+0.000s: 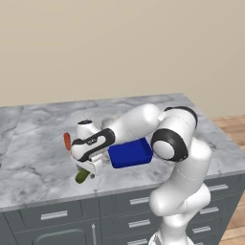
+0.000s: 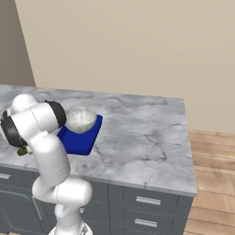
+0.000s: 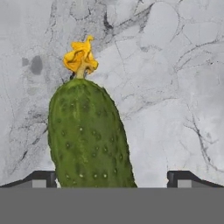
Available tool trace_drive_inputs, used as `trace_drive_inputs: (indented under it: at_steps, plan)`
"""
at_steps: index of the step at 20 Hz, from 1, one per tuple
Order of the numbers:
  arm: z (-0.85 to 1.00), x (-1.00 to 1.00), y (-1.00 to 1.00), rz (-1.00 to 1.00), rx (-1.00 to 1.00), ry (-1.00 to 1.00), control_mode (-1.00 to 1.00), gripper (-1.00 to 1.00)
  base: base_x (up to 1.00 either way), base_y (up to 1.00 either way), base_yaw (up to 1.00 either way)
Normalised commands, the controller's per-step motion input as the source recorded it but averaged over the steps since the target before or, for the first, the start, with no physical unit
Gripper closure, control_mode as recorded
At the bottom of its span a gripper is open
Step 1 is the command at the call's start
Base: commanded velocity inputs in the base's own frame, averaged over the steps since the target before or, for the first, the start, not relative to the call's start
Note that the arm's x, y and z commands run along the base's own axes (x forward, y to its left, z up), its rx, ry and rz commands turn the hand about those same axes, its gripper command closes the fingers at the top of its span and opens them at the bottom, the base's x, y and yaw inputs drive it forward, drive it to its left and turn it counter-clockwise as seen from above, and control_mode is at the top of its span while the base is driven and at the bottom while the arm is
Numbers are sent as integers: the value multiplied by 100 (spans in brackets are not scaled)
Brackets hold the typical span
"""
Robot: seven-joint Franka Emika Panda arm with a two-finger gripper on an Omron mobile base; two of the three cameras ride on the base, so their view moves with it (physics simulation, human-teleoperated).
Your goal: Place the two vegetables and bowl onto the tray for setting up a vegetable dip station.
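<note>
The pincer (image 3: 112, 178) stands open, with its two dark finger tips wide apart at the bottom of the hand view, and it holds nothing. Between the tips, nearer to the one at 9 o'clock, lies the cucumber (image 3: 87, 140), dark green and bumpy, with its yellow withered flower end pointing to 12 o'clock; whether the tips touch it I cannot tell. Under it is the grey marbled surface (image 3: 175, 87). In the left base view the hand is low over the front edge of the surface, and the free end of the cucumber (image 1: 82, 176) comes out below it toward 7 o'clock. The carrot (image 1: 67, 141), small and orange-red, lies at about 10 o'clock from the hand, near it but apart. The tray (image 1: 130, 153), deep blue, lies at 3 o'clock from the hand, partly behind the white forearm. In the right base view the tray (image 2: 78, 140) is seen more fully, and the bowl (image 2: 81, 119), white-grey and speckled, sits on its far part, at 12 o'clock. In that view the cucumber (image 2: 21, 151) shows as a small green bit at 9 o'clock from the arm. Both vegetables are on the surface, outside the tray.
</note>
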Motion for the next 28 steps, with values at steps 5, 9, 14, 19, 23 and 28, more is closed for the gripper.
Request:
trace_drive_inputs:
  at_steps: [5, 9, 14, 19, 23, 28]
  plan:
    - [-26, 0, 0, 0, 0, 2, -100, 100, 0, 0, 0]
    - [-13, -1, 0, 0, 0, 2, -100, 100, 0, 0, 0]
    - [3, -10, -9, -1, -2, 0, -100, 100, 0, 0, 0]
    - [24, -15, -19, -9, 0, 5, -100, 100, 0, 0, 0]
    - [31, -13, -19, -13, 0, 6, -100, 100, 0, 0, 0]
    - [24, -17, -20, -13, -1, 6, -100, 100, 0, 0, 0]
